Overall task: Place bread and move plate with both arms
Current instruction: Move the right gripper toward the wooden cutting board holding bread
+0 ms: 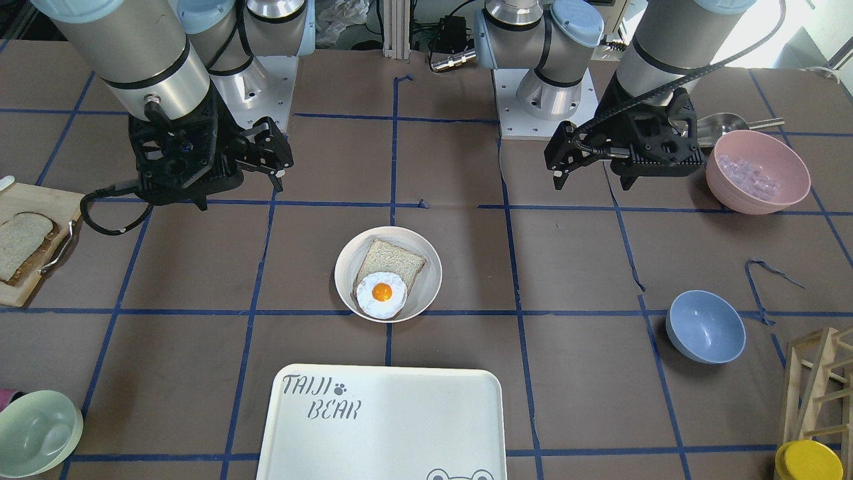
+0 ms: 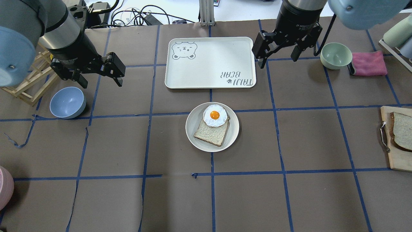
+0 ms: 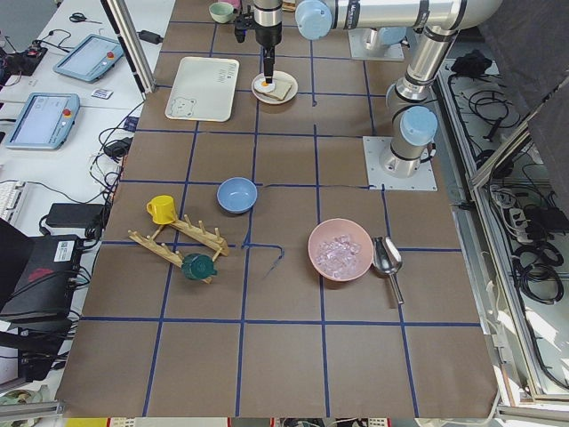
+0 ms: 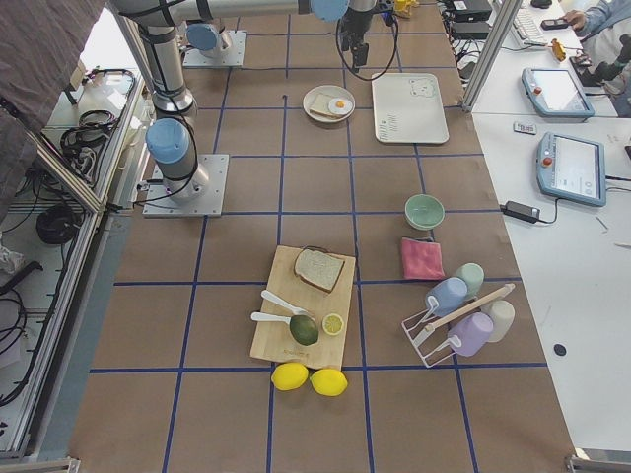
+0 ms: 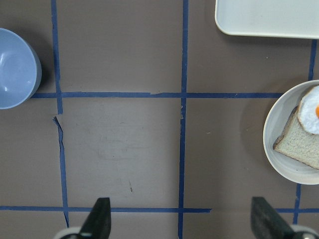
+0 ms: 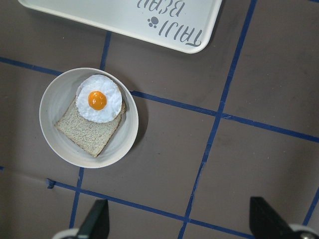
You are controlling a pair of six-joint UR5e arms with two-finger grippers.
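Note:
The bread [image 2: 402, 130], a pale slice with a dark brown crust, lies on a wooden cutting board [image 2: 397, 159] at the table's right end; it also shows in the front view [image 1: 23, 243] and the right side view [image 4: 320, 268]. The plate [image 2: 193, 124] sits mid-table and holds a squarer tan-crust slice [image 2: 210, 133] with a fried egg [image 2: 215, 115] on top. My left gripper [image 2: 101, 80] hovers open and empty, left of the plate. My right gripper [image 2: 277, 59] hovers open and empty beside the tray's right end. The plate also shows in both wrist views [image 5: 271, 134] [image 6: 55, 99].
The white TAIJI BEAR tray [image 2: 209, 61] lies just beyond the plate. A blue bowl [image 2: 67, 102] and a wooden rack [image 2: 29, 83] are at the left. A pale green bowl [image 2: 336, 55] and a pink cloth [image 2: 368, 62] are at the far right. A pink bowl [image 1: 758, 172] is near the left arm.

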